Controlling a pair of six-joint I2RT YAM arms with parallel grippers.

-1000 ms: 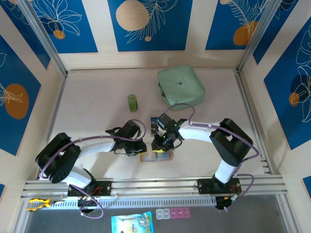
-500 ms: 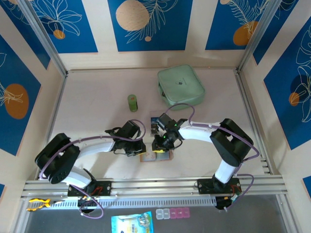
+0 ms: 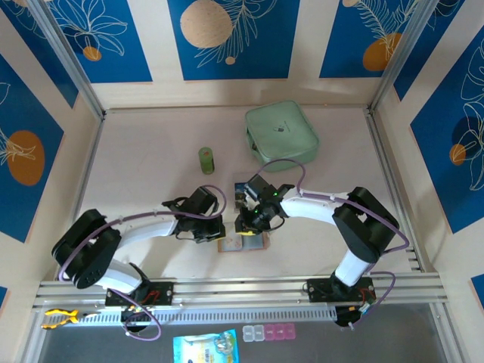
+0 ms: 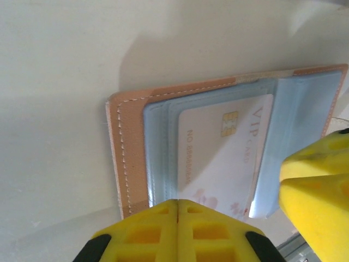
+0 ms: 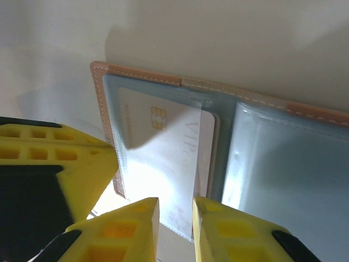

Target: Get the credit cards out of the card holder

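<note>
Early to mid-task, my read: the card holder [image 4: 131,153] lies open on the counter [image 3: 151,189] at the near edge, between the two arms. The white VIP credit card [image 5: 163,147] is partly slid out of its grey-blue pocket, not free yet. Right claw [image 5: 175,210] is partly open, apparently straddling the card's protruding edge. Left claw [image 4: 177,210] has its fingers together and looks to be pinning the holder's edge. Left to do: pull this card clear, then any others; the other pocket is unreadable. Versus a second ago: the right arm's elbow shifted slightly, the holder stayed put.
</note>
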